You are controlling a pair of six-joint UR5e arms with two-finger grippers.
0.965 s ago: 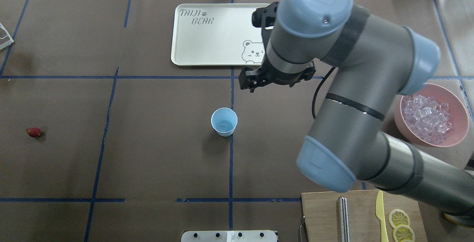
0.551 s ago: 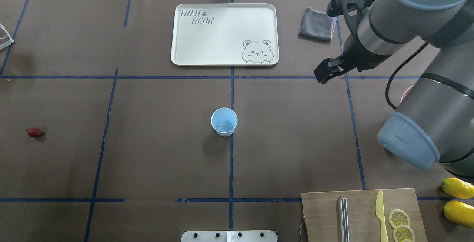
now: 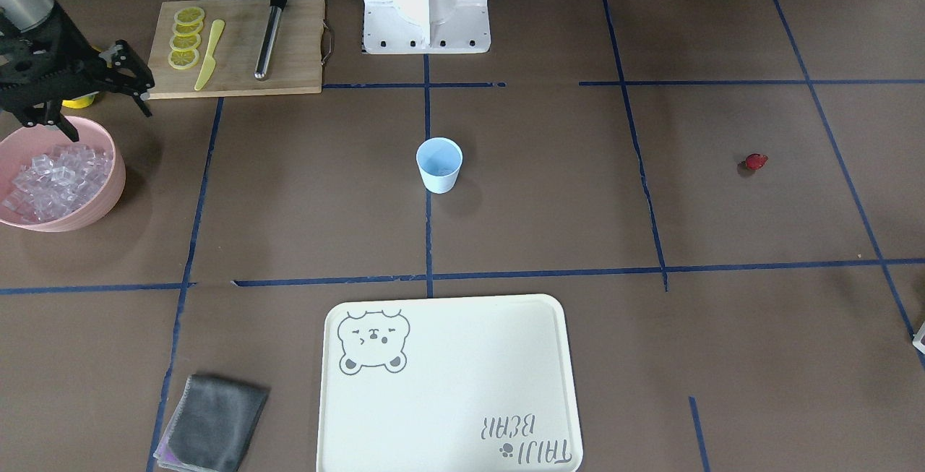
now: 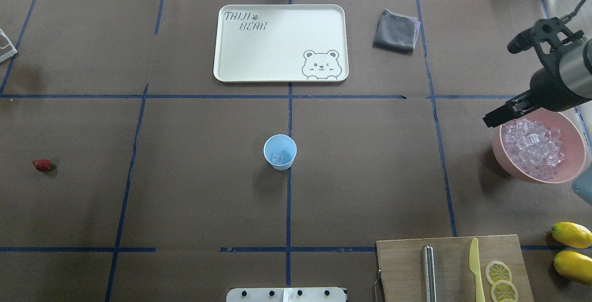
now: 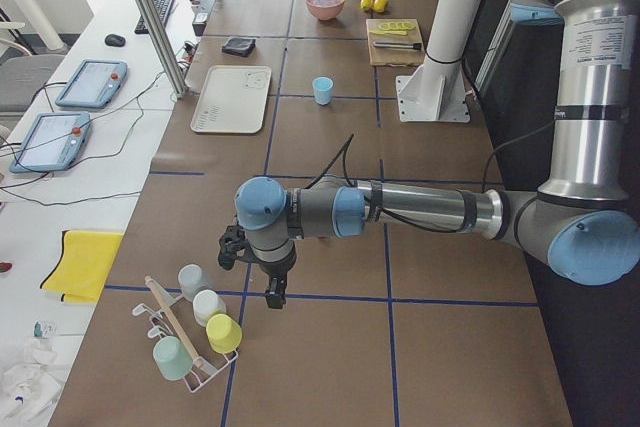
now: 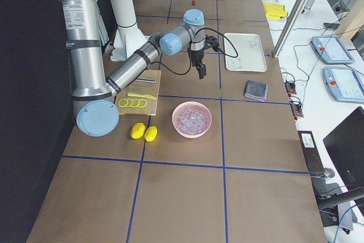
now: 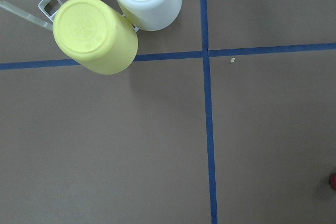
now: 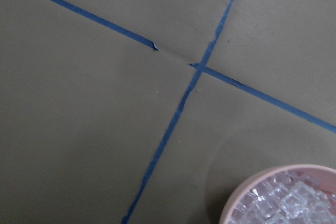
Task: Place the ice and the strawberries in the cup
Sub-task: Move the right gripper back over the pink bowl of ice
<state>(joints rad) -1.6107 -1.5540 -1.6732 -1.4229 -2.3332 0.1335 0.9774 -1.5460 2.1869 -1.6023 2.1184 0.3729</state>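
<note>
The right hand [image 3: 110, 125] hangs at 3 o'clock in the overhead view, fingers spread wide and pointing down. The left arm [image 5: 420, 209] stretches level toward 9 o'clock. The left hand [image 5: 272, 287] points down, its grip open and empty.

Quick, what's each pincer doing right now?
Left pincer: open, holding nothing.
Right pincer: open, holding nothing.

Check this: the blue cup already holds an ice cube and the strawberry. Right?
No. The cup holds an ice cube, but the strawberry lies on the table, well apart from it, toward the robot's left; the overhead exterior view shows it.
</note>
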